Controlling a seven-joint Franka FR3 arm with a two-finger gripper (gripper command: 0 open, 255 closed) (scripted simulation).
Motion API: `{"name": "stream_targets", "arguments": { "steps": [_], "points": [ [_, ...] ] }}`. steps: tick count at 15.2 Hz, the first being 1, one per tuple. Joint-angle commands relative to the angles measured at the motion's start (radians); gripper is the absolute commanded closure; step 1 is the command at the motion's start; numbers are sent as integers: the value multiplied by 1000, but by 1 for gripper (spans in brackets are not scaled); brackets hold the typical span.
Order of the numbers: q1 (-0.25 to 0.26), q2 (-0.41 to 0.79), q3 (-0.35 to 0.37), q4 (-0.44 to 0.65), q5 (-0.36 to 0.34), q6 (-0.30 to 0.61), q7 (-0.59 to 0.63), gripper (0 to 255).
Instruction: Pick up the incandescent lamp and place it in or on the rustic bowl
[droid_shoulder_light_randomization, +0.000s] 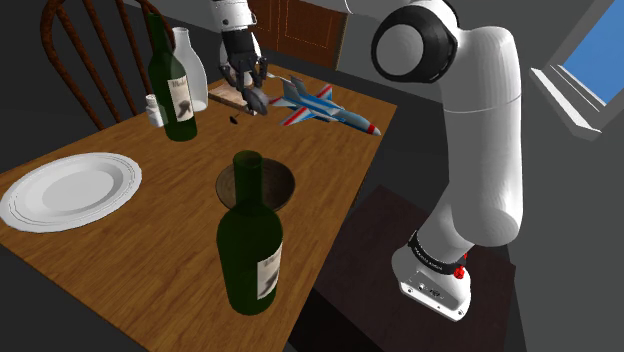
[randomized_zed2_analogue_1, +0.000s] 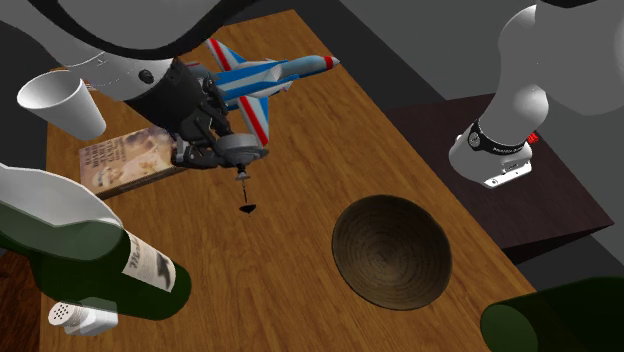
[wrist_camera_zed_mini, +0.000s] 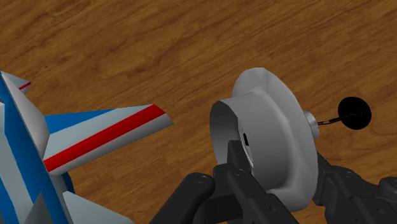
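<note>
My gripper (droid_shoulder_light_randomization: 246, 88) (randomized_zed2_analogue_1: 213, 140) (wrist_camera_zed_mini: 280, 175) is shut on the incandescent lamp (droid_shoulder_light_randomization: 256, 100) (randomized_zed2_analogue_1: 243, 151) (wrist_camera_zed_mini: 273, 137), a pale grey flared bulb shape with a thin stem at its tip. It hangs a little above the wooden table (randomized_zed2_analogue_1: 330, 140), between the toy jet and the book. A small dark end piece is joined to it by the stem. The rustic bowl (droid_shoulder_light_randomization: 279, 183) (randomized_zed2_analogue_1: 390, 250) is a round, dark brown ribbed dish near the table's stand-side edge. In the shoulder view a green bottle partly hides it.
A blue, red and white toy jet (droid_shoulder_light_randomization: 325, 103) (randomized_zed2_analogue_1: 255, 80) (wrist_camera_zed_mini: 57, 140) lies close beside the gripper, and a book (randomized_zed2_analogue_1: 128, 158) on its other side. Green bottles (droid_shoulder_light_randomization: 250, 235) (droid_shoulder_light_randomization: 173, 85), a clear bottle (droid_shoulder_light_randomization: 189, 68), a white plate (droid_shoulder_light_randomization: 68, 188), a cup (randomized_zed2_analogue_1: 62, 102) and a shaker (randomized_zed2_analogue_1: 80, 317) stand around.
</note>
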Motion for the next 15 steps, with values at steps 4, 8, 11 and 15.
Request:
{"name": "stream_targets", "arguments": {
  "steps": [4,8,11,15],
  "points": [
    [-2,23,0,104,1,-82,2,255],
    [-6,50,1,204,3,-155,2,255],
    [-9,79,1,291,4,-212,2,255],
    [46,-137,13,-37,3,-100,58,255]
  ]
}}
